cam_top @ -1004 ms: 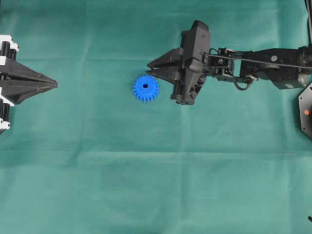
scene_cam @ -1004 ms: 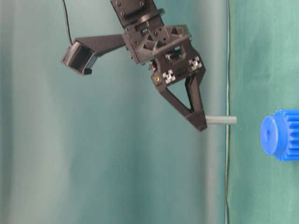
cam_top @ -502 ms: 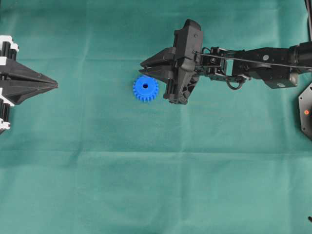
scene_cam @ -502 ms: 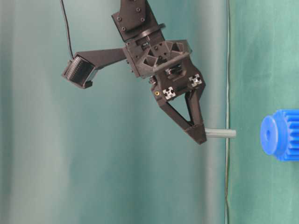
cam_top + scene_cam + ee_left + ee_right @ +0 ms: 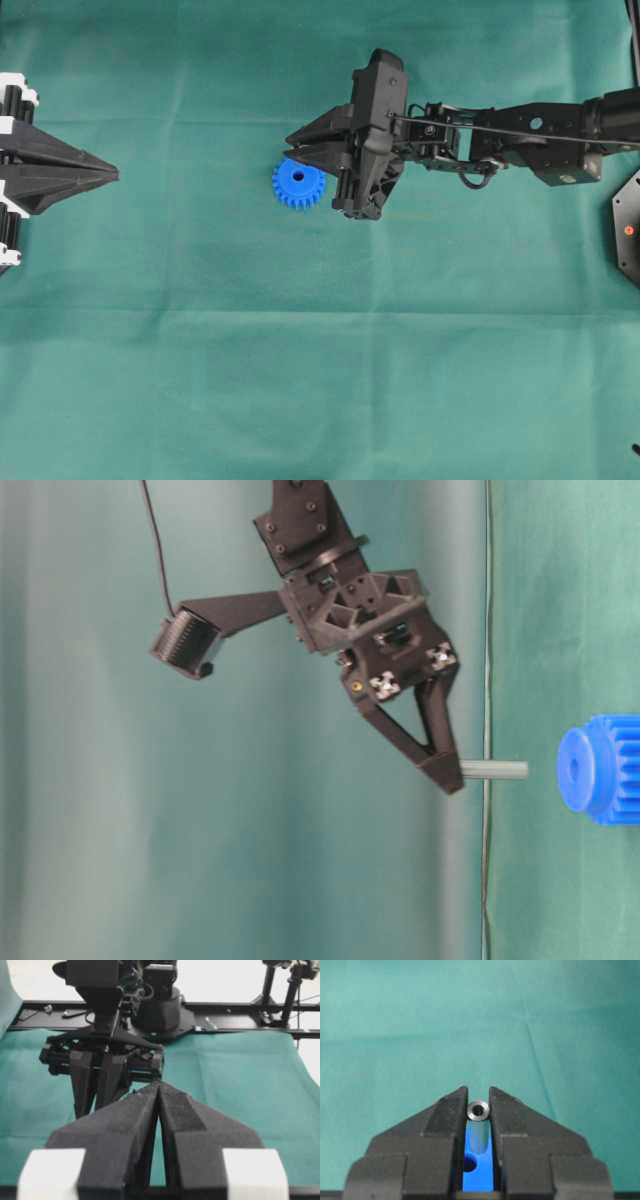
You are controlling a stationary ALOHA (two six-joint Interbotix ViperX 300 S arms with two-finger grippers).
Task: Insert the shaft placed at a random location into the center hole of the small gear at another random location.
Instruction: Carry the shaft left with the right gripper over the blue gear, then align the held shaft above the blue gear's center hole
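The small gear (image 5: 298, 184), bright blue and toothed, lies flat on the green cloth with its center hole (image 5: 298, 177) facing up. My right gripper (image 5: 290, 146) hovers over the gear's far edge, shut on the shaft (image 5: 493, 770), a short grey pin pointing at the gear (image 5: 600, 770) with a gap between them. In the right wrist view the shaft (image 5: 478, 1110) sits between the fingers (image 5: 445, 1120), with the gear (image 5: 481, 1172) and center hole (image 5: 468, 1164) below, the hole slightly left of the pin. My left gripper (image 5: 112, 173) rests shut at the left edge, empty.
Green cloth (image 5: 320, 350) covers the whole table. A black fixture (image 5: 628, 228) sits at the right edge. In the left wrist view the right arm (image 5: 105, 1055) stands ahead of the left gripper (image 5: 159, 1084), with a black rail (image 5: 240, 1007) behind.
My right gripper has moved left over the gear and lower, bringing the shaft closer to the gear's hub. The left gripper and the gear have not moved.
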